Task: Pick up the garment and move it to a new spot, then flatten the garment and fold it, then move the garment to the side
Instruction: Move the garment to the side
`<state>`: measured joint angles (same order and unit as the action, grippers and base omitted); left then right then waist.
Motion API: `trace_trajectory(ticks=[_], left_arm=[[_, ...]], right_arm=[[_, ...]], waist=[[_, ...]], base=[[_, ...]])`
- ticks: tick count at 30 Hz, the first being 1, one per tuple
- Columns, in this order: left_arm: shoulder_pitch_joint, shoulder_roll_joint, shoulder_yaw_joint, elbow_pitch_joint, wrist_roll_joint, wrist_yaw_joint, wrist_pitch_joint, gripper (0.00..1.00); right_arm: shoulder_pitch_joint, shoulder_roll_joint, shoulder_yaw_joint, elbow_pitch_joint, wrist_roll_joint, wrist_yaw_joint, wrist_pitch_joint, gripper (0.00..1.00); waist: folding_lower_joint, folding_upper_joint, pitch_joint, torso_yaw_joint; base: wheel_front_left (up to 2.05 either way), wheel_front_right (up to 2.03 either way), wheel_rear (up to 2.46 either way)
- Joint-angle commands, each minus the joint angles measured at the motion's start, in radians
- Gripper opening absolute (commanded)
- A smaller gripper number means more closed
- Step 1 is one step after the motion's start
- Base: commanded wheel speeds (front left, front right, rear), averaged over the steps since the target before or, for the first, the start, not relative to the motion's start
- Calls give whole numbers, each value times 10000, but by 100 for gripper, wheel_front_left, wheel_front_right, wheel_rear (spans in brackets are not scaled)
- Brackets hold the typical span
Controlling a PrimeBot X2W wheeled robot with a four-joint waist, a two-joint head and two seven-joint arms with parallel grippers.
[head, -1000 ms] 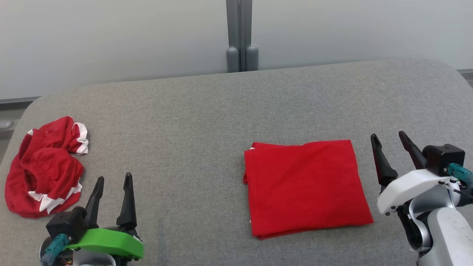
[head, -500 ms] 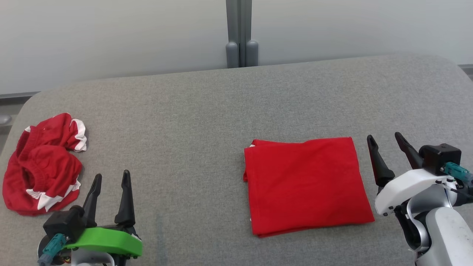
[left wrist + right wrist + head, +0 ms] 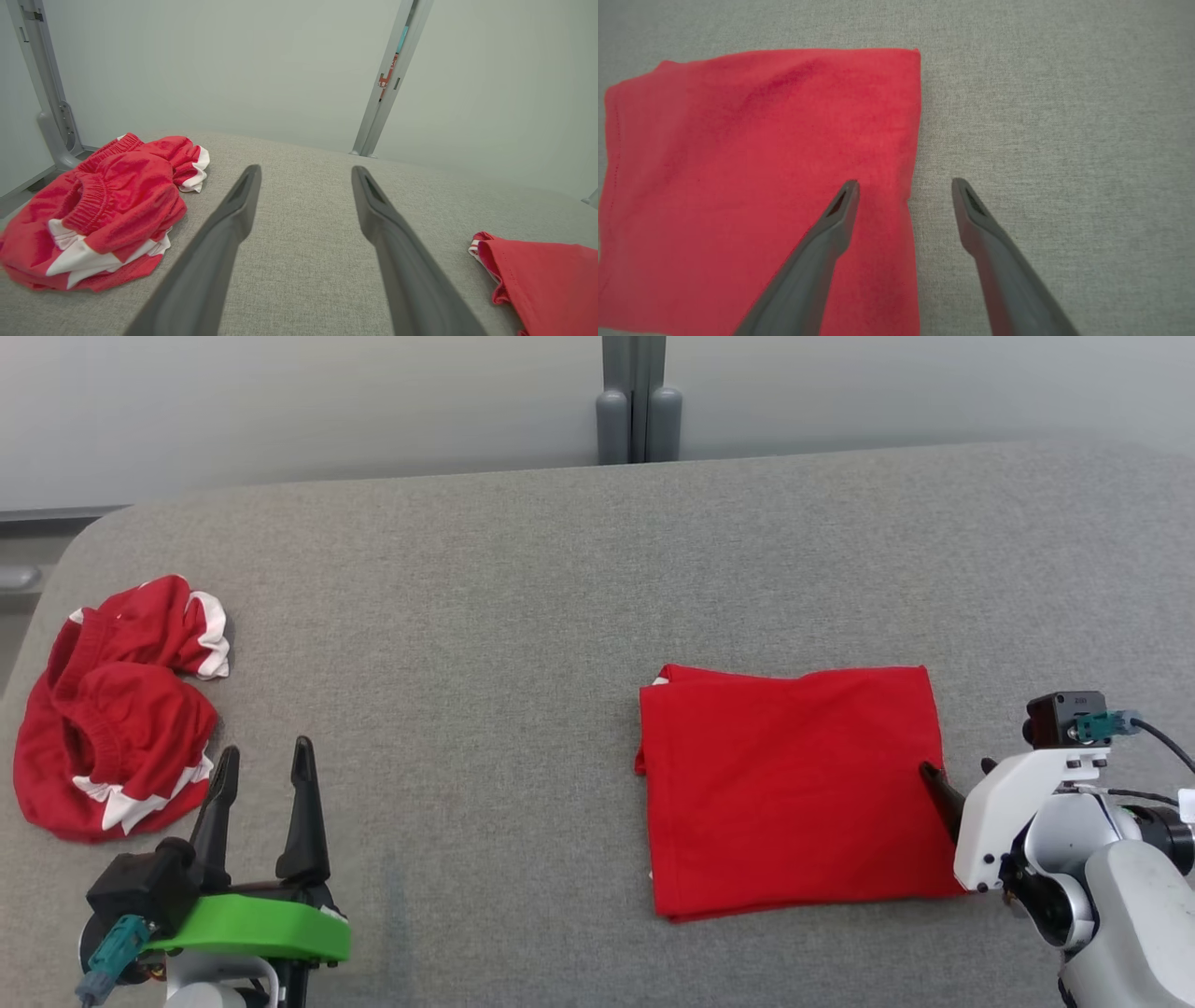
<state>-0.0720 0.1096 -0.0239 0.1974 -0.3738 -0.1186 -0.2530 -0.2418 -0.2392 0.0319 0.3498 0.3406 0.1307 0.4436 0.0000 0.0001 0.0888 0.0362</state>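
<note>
Swinging inward since a second ago, the right gripper (image 3: 954, 767) now tips down at the right edge of the folded red garment (image 3: 794, 784). From left on the grey bench (image 3: 523, 597): a crumpled red-and-white garment (image 3: 112, 709) near the corner; the left gripper (image 3: 264, 747), jaws wide and holding nothing; the folded red garment, flat, right of centre; the right gripper, jaws wide, one over red cloth, the other over bare bench.
</note>
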Motion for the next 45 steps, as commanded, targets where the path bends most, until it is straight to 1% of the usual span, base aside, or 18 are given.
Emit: trace_trajectory(ticks=[1,9,11,13,14,15,17,23,28,33,37,41,45], left_arm=[[-175,79,34,-48,-54,43,-39,100],[-304,91,-33,-60,-60,32,-71,100],[-341,117,-37,-47,-70,22,-83,100],[-362,120,-52,-60,-70,17,-92,100],[-355,112,-57,-98,-53,35,-95,100],[-344,112,-48,-143,-46,54,-96,100],[-395,137,-17,-220,-36,62,-102,100],[-732,232,132,-610,10,87,-127,100],[-1085,299,176,-1119,194,94,-123,100],[-1478,539,215,-1716,397,103,-124,100],[-1771,794,254,-2243,485,123,-8,100],[-1967,994,320,-2727,512,149,142,100],[-2119,1107,233,-3060,554,153,268,100]], right_arm=[[-176,-3,48,196,116,-1,73,100],[-757,45,236,1646,509,-1,597,100],[-849,73,191,2156,465,-3,931,100],[-948,91,415,2433,496,-6,1277,100],[-1061,43,535,2462,517,-4,1363,24],[-1202,-28,626,2418,483,-6,1373,0],[-1569,-284,841,2288,361,-6,1400,0],[-3163,-1417,1620,1796,10,-11,1108,0],[-4216,-2402,1777,1924,15,-11,811,0],[-4834,-3275,1343,2321,-141,-11,256,0],[-5244,-3886,883,2704,-514,-11,-375,0],[-5592,-4289,295,3097,-990,-11,-1079,0],[-5686,-4604,-464,3424,-1594,-11,-1789,0]], waist=[[0,-1,156,164],[0,-1,408,473],[0,-1,461,515],[0,-1,536,537],[0,-1,590,522],[0,-1,655,481],[0,-1,820,345],[0,-1,1534,-346],[0,-1,2262,-968],[0,-1,3049,-1515],[0,-1,3732,-1748],[0,-1,4341,-1789],[0,-1,4819,-1583]], base=[[0,0,0],[0,0,0],[0,0,0],[0,0,0],[0,0,0],[0,0,0],[0,0,0],[0,0,0],[0,0,0],[0,0,0],[0,0,0],[0,0,0],[0,0,0]])
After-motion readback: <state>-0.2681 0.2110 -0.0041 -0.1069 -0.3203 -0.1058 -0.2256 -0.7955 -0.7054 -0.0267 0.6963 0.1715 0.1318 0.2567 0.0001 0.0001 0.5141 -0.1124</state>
